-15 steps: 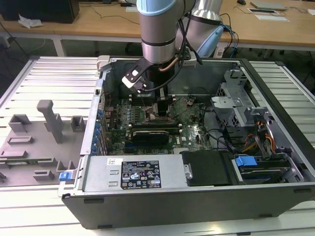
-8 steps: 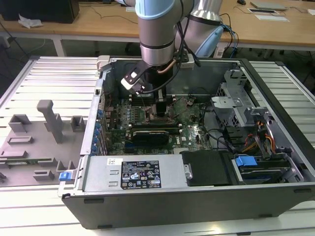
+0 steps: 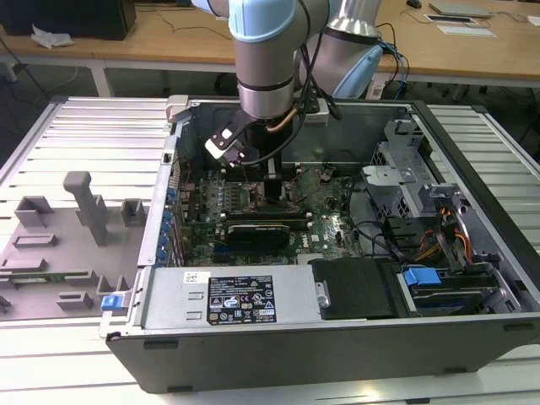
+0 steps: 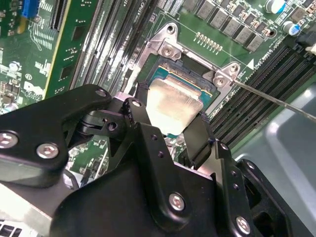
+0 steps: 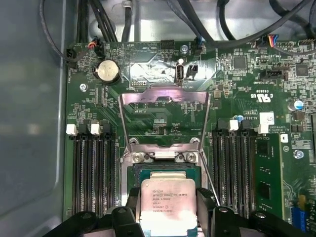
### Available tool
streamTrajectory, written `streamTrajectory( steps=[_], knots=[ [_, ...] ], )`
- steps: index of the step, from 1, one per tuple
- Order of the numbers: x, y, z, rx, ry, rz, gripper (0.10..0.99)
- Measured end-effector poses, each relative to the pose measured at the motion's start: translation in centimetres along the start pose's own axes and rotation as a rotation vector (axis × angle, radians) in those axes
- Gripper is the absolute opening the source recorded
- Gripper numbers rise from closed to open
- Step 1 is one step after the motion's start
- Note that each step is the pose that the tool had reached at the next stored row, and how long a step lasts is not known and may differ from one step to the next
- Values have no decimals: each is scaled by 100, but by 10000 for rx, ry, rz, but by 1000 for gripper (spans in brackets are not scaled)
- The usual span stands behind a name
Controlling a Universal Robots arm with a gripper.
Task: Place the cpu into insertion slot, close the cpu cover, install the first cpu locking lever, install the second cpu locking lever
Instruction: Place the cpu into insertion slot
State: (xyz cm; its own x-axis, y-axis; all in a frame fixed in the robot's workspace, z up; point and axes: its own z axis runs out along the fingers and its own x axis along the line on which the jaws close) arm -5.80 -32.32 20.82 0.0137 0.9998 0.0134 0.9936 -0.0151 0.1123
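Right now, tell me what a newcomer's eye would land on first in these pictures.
In both wrist views the pale cpu stands out, gripped between the black fingers of the tool right over the insertion slot. Beyond it in the first wrist view, the cpu cover stands raised open. In the exterior view, the arm reaches down into an open computer case.

Pale wooden desks (image 3: 160, 42), slatted metal table (image 3: 84, 135)
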Motion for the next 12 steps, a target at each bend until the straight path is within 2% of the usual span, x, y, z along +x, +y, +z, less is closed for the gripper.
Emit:
streamTrajectory(
  steps=[6,12],
  knots=[
    [3,-8,59,-1,-2,13,541],
    [7,-12,84,1,7,-81,541]
  ],
)
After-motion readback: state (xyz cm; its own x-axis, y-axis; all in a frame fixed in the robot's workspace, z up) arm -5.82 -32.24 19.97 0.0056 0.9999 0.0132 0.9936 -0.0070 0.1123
